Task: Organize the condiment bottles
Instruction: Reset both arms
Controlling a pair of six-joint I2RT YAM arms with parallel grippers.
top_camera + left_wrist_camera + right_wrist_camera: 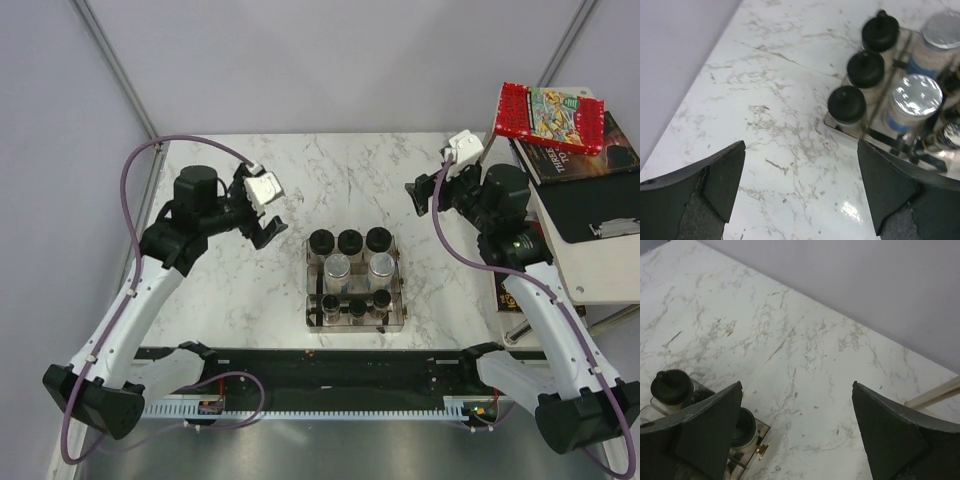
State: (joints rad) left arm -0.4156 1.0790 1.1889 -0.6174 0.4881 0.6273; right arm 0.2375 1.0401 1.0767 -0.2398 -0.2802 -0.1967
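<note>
Marble surface [230,300]: condiment bottles [354,272] are held upright in a metal rack [355,326] at centre. Left tool [801,145], spread and empty, is stationed at its 10 o'clock; right tool [797,385], likewise spread, at 2 o'clock.

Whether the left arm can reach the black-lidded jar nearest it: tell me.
Probably yes. The left arm has its jaws wide open beside the rack, with only table between them and that black-lidded jar; neighbouring jars crowd it, though.
</note>
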